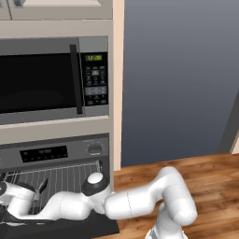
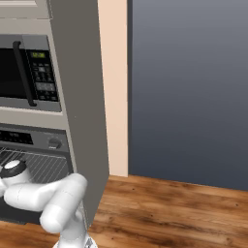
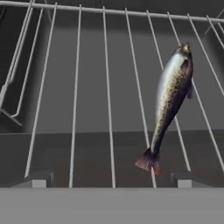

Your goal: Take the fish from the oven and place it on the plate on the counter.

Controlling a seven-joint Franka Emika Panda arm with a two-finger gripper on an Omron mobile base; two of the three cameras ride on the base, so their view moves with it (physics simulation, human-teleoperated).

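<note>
Left base view: oven open below the microwave, arm reaching left into it over the wire rack, fish dark and slim on the rack, just right of the hand.
Right base view: arm bent low before the oven's rack.
Hand view: jaws wide apart, empty, fish lying on the rack wires, nearer the right fingertip, tail toward it.

No text can be read for certain. The microwave display glows green, its digits blurred. The oven display strip is unreadable too.
</note>
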